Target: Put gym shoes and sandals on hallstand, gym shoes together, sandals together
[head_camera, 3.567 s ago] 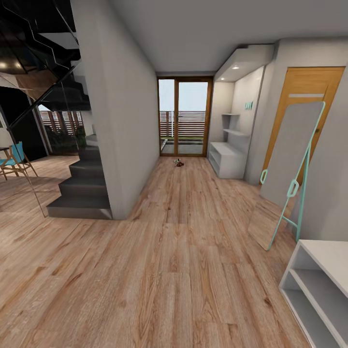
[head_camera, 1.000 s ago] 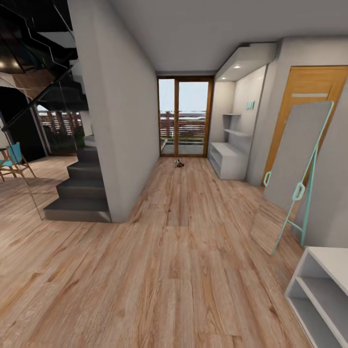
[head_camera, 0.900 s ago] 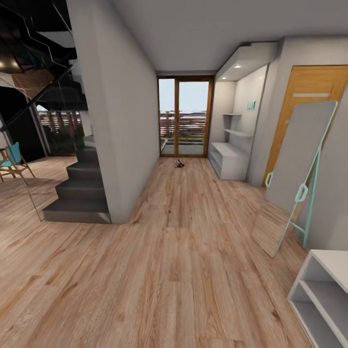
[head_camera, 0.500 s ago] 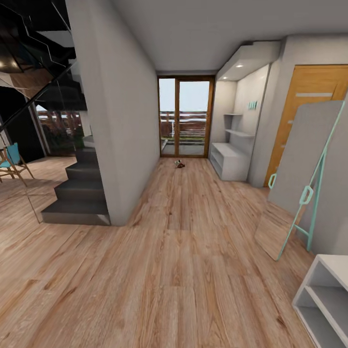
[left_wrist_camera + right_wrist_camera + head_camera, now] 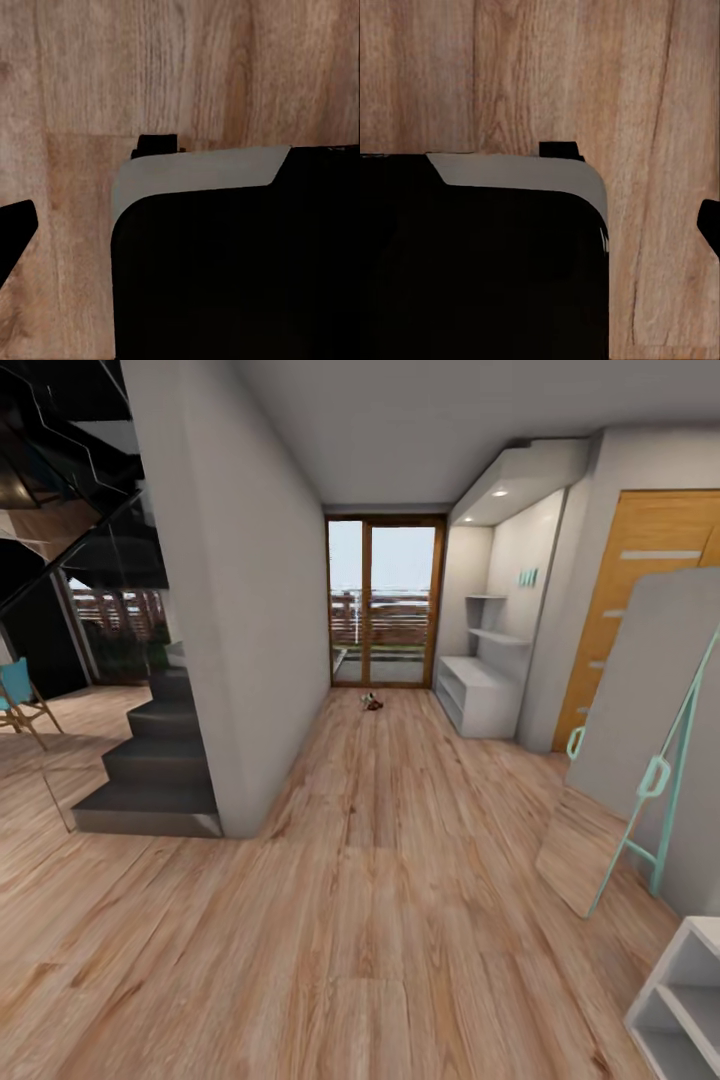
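Observation:
Far down the corridor floor (image 5: 380, 840), a small cluster of shoes lies near the glass doors. It has a whitish piece, likely a gym shoe (image 5: 367, 697), and a reddish-brown piece, likely a sandal (image 5: 376, 704); it is too small to count the pairs. The hallstand (image 5: 478, 698), a pale grey low bench with two staggered wall shelves (image 5: 494, 634) above it, stands in the niche to their right. Each wrist view looks down on wood planks and my black and grey base (image 5: 225, 255) (image 5: 480, 255), with a dark sliver at the frame edge.
A grey wall and dark staircase (image 5: 150, 770) bound the corridor on the left. A leaning mirror with a teal frame (image 5: 640, 750) and a wooden door (image 5: 640, 590) stand on the right. The corner of a low white shelf unit (image 5: 685, 990) is close at the lower right.
The whole head view has shifted: the camera has rolled forward along the corridor. The mirror and the low shelf unit have slid toward the right edge, and the shoes sit slightly nearer.

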Tool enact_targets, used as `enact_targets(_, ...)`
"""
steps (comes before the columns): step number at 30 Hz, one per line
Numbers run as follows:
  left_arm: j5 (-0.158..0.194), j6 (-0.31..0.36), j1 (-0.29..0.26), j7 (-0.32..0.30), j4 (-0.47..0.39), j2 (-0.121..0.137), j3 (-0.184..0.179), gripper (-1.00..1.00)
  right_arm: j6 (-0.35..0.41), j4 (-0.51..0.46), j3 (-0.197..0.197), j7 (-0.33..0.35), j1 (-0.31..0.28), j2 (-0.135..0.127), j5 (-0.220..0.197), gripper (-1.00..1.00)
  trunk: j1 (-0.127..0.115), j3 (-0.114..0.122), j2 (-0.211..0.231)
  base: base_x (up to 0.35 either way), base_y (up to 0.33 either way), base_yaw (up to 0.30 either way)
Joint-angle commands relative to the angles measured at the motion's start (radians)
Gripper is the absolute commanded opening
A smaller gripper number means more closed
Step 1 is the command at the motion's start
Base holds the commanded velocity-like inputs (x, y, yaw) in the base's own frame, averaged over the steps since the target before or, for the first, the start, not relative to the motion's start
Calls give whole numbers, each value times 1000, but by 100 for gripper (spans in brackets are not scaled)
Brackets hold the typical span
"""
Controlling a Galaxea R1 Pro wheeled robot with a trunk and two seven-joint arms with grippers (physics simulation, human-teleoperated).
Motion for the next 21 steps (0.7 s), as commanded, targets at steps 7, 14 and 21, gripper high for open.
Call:
enact_targets(7,3,1,-21,0,-130,0,0,100,0,-116,0,-5,0,0,-1,100,0,0,0,323,0,0)
enact_targets(14,9,3,-53,0,-228,-1,4,100,0,-224,3,-4,0,0,0,100,0,0,0,334,0,0)
enact_targets(21,10,2,-75,4,-244,-1,4,100,-1,-233,4,-3,0,1,1,100,0,0,0,335,0,0)
